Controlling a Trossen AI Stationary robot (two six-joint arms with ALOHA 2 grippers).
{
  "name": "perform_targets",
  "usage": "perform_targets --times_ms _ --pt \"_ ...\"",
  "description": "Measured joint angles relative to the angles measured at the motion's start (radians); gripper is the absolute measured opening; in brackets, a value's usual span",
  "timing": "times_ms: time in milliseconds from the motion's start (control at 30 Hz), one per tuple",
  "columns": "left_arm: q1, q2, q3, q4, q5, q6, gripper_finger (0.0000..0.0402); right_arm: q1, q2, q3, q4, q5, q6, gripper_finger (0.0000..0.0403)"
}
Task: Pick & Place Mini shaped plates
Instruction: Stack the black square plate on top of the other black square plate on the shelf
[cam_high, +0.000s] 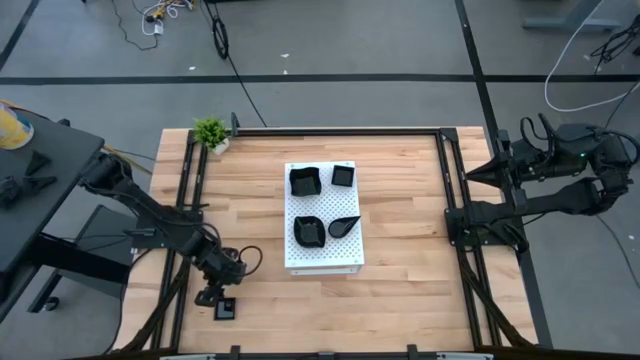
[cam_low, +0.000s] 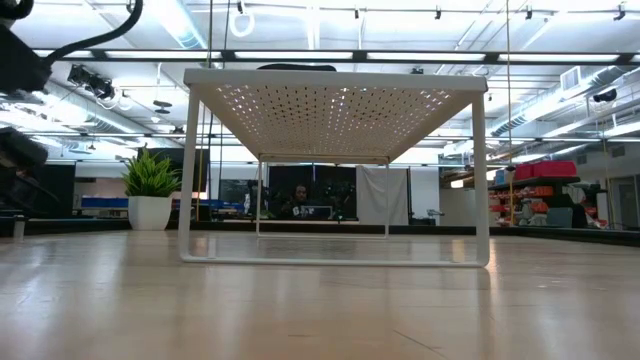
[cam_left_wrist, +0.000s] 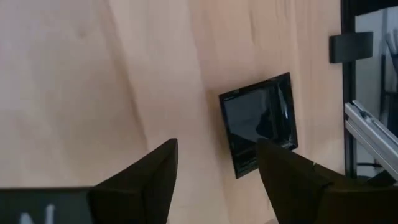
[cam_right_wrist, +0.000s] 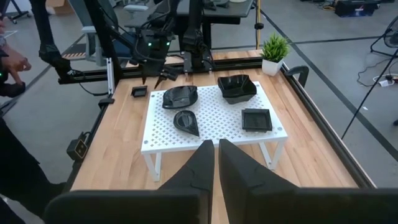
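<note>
Four glossy black mini plates lie on top of the white perforated board (cam_high: 322, 255): a wavy one (cam_high: 304, 181), a square one (cam_high: 343, 176), another wavy one (cam_high: 309, 229) and a teardrop one (cam_high: 343, 225). A fifth, square plate (cam_high: 226, 308) lies flat on the wooden table near its near-left corner. My left gripper (cam_high: 209, 296) hovers open just beside that plate; in the left wrist view the plate (cam_left_wrist: 258, 121) lies ahead of the open gripper (cam_left_wrist: 217, 162). My right gripper (cam_right_wrist: 216, 152) is shut and parked off the table's right edge (cam_high: 500, 170).
The board stands on thin white legs (cam_low: 185, 200) in the table's middle. A small green potted plant (cam_high: 211, 132) sits at the far-left corner. Black frame rails (cam_high: 186, 200) run along the table's sides. A person's hand (cam_right_wrist: 15, 65) shows beyond the table.
</note>
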Motion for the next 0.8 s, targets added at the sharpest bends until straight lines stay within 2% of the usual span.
perform_targets --times_ms 200,400,800 --pt "-0.017 0.055 0.000 0.082 0.064 -0.055 0.0221 0.000 0.000 0.000 0.000 0.000 0.000 0.0029" --pt "-0.042 0.100 0.000 0.141 0.054 -0.091 0.0221 0.000 0.000 0.000 0.000 0.000 0.000 0.0029" --pt "-0.078 0.174 0.002 0.150 0.053 -0.150 0.0220 0.000 0.000 0.000 0.000 0.000 0.000 0.0029"
